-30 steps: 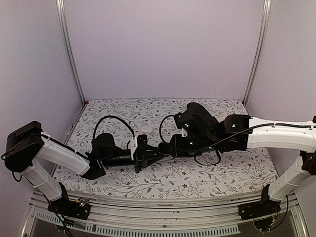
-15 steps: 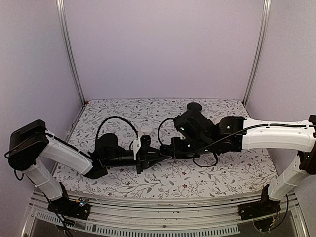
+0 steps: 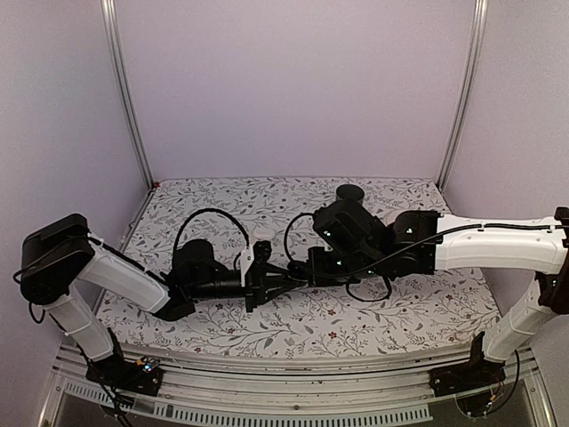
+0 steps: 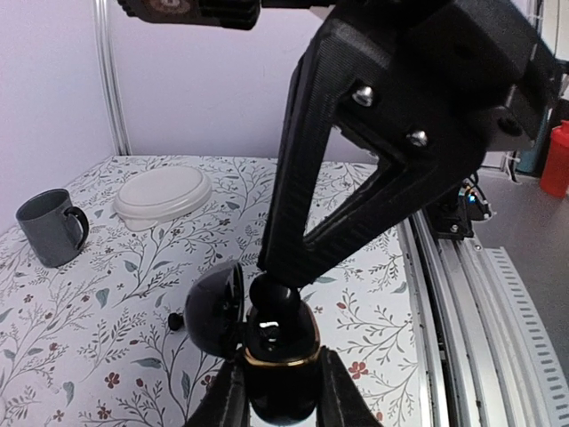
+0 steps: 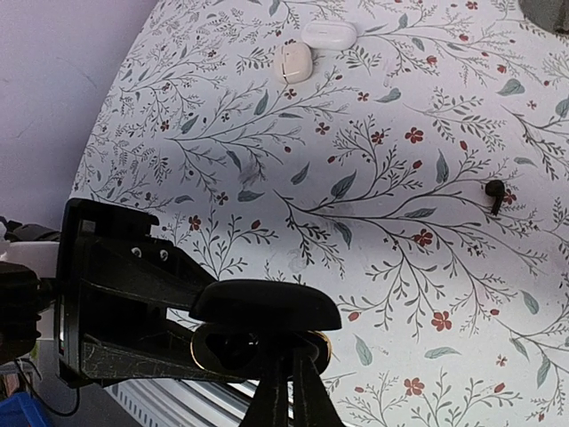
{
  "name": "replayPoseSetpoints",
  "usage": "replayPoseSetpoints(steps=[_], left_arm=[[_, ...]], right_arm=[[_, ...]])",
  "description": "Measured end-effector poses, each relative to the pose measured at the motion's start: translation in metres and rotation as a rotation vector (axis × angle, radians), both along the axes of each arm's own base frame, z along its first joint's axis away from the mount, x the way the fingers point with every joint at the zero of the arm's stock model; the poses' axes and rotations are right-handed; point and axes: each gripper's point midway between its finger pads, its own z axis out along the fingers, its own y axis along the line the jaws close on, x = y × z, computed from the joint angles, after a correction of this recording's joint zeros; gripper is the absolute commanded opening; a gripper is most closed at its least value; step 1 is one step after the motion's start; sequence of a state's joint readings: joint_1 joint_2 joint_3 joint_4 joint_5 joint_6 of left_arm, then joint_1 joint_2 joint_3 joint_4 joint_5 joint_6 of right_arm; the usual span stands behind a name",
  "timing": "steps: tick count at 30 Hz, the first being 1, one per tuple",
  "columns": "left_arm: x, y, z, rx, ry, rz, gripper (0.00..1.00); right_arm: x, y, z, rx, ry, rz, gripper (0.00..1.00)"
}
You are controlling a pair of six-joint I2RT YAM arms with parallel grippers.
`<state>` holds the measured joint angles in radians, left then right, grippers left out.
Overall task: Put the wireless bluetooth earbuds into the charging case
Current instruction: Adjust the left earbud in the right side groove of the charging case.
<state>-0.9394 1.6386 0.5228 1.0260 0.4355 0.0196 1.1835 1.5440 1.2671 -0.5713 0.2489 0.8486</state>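
The left gripper [image 4: 283, 393] is clamped on the black, gold-rimmed case [image 4: 283, 345], which sits upright between its jaws with the lid [image 4: 213, 307] swung open to one side. The right gripper [image 5: 286, 381] reaches down from above, and its jaws are together, their tips inside the mouth of the case. A dark round lump sits right at those tips, but I cannot tell whether it is an earbud or part of the case's inside. One black earbud [image 5: 493, 189] lies loose on the table [image 5: 400, 107]. It is well off to the right of the right jaws in the right wrist view, and near the foot of the open lid in the left wrist view. Two white cases [image 5: 293, 62] lie side by side far ahead of the right jaws, and a grey mug [image 4: 49, 227] stands well beyond the left jaws. Compared with a second ago, the right jaws have drawn in from partly apart to together. From above, the left arm has pushed a little further toward the middle of the table, and the right wrist has shifted slightly toward it, so the two grippers still meet at the case.
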Motion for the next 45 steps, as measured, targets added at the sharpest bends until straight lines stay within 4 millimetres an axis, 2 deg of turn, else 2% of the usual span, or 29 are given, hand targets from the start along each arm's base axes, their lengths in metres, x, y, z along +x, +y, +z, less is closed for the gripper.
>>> replayPoseSetpoints(steps=[11, 19, 37, 41, 43, 45], left_arm=[[-0.005, -0.002, 0.004, -0.021, 0.006, -0.028, 0.0], [-0.009, -0.002, 0.008, -0.035, -0.001, -0.057, 0.0], [-0.011, 0.004, 0.012, -0.085, 0.03, -0.046, 0.0], [-0.011, 0.005, 0.014, -0.107, 0.043, -0.039, 0.0], [-0.011, 0.005, 0.015, -0.115, 0.05, -0.037, 0.0], [-0.01, 0.005, 0.015, -0.119, 0.054, -0.033, 0.0]], right_arm=[[0.0, 0.002, -0.001, 0.013, 0.0, 0.001, 0.25], [0.0, 0.003, -0.001, 0.035, 0.006, -0.013, 0.27], [0.001, 0.008, 0.001, 0.104, 0.004, -0.031, 0.24], [0.002, 0.01, 0.003, 0.129, -0.001, -0.035, 0.2], [0.002, 0.011, 0.004, 0.136, -0.004, -0.035, 0.14], [0.003, 0.011, 0.005, 0.142, -0.005, -0.039, 0.12]])
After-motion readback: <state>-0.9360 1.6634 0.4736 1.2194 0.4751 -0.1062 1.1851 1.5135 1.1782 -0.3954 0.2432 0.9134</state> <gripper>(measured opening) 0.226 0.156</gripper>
